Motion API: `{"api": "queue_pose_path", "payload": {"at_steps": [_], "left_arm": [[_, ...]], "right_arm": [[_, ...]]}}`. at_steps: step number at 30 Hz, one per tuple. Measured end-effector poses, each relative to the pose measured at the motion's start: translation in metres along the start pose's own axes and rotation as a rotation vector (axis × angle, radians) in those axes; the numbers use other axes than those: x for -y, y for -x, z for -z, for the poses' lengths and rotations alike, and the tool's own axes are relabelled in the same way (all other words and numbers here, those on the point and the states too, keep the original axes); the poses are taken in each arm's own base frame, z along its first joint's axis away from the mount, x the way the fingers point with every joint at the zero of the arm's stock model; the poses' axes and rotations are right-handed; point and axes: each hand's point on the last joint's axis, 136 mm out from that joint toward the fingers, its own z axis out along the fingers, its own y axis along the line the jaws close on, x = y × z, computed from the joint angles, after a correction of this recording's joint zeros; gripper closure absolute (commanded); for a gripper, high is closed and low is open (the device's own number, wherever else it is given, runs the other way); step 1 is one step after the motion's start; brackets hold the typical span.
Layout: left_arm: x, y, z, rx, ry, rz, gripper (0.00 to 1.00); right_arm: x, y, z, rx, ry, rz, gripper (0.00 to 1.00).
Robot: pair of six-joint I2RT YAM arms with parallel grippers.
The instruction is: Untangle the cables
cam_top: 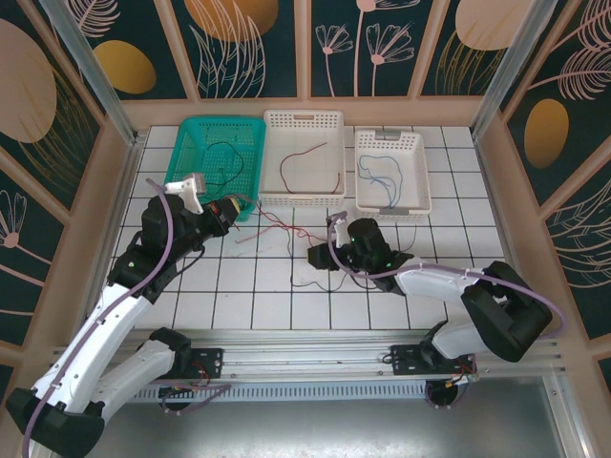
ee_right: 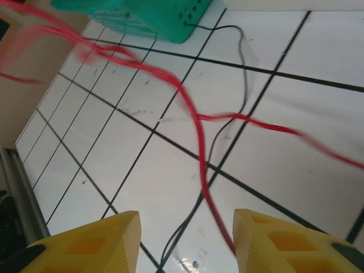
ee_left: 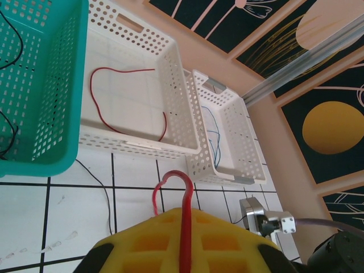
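**Step in hand (judged):** parting the tangled red strands from each other over the tiles.

**Left gripper** [ee_left: 185,216]: the jaws are pressed together and pinch the red cable [ee_left: 172,176]. A short loop of it stands just beyond the fingertips. Ahead of these jaws sit the teal basket [ee_left: 51,114] and a white basket [ee_left: 179,96].

**Right gripper** [ee_right: 186,220]: the jaws are spread, low over the tiles, and grip nothing. The red cable rises out of the gap, nearer one finger than the other, and runs off ahead. It is blurred there. The black cable [ee_right: 245,74] lies flat ahead of the jaws and crosses beneath the red one a little beyond the gap.

**Recommendations:**
- The right jaws should close on the red strand alone, short of the crossing, so that the black cable is not caught with it.
- The left pinch must be firm, because so thin a cable is likely to slip.
- The red strands should be drawn apart slowly.
- If the black cable drags along, the pull should stop.

**Uncertainty:** several red strands show ahead of the right jaws. Whether they are one cable cannot be told.
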Motion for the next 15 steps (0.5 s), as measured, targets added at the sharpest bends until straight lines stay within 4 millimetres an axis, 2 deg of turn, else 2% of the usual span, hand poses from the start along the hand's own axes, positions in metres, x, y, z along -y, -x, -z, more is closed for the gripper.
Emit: {"api": "queue_pose_path", "payload": {"at_steps": [4,9,12,15], "left_arm": [[0.0,0.0,0.0,0.0,0.0,0.0,1.0],[-0.001,0.0,0.0,0.003,0.004,0.0,1.0],[-0.002,0.003,0.002,0.015,0.019,-0.002,1.0],[0.0,0.009,0.007,0.034,0.027,-0.012,1.0]], "right_arm": [[-0.013,-0.009,-0.003,-0.015,0.014,0.047,0.53],[-0.007,-0.004,0.006,0.029,-0.028,0.053,0.53],[0.002,0.01,0.021,0.092,-0.072,0.032,0.52],[0.024,0.028,0.037,0.152,-0.152,-0.03,0.52]]}}
